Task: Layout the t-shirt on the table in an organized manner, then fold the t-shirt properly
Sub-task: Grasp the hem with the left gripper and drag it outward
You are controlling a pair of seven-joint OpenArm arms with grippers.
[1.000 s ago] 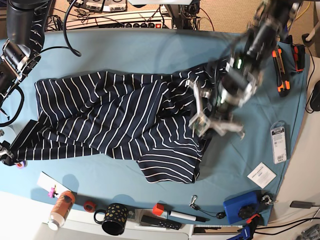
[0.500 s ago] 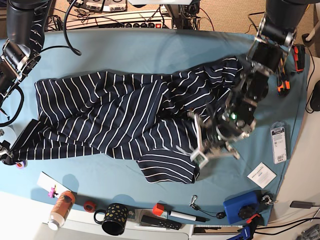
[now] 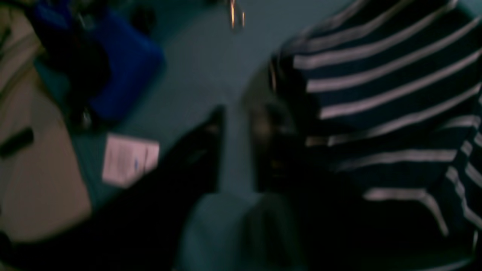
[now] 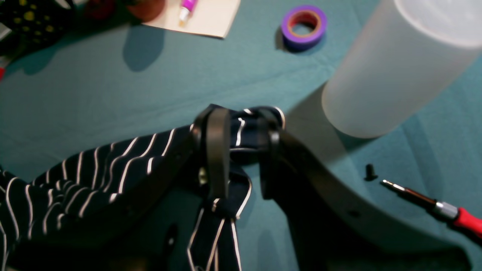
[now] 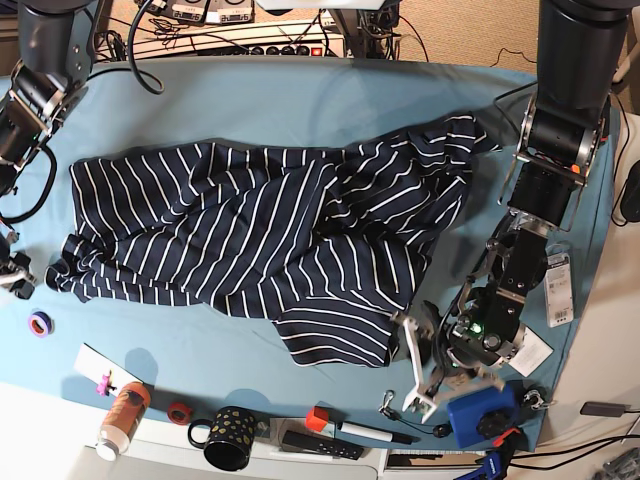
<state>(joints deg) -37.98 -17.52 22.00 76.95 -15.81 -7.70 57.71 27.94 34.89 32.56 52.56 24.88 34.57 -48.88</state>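
One t-shirt (image 5: 260, 240) on counter (image 5: 300, 100). Two arms: right hand (image 4: 241, 145) part open above shirt edge, left hand (image 5: 418, 365) nearly shut, raised beside hem.

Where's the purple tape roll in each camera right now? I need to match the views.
Base: purple tape roll at the far left edge, just below the t-shirt.
Right wrist: the roll lies top centre, above the part-open, empty jaws.
Left wrist: not in it.
Shared landmark: the striped shirt, in all three views.
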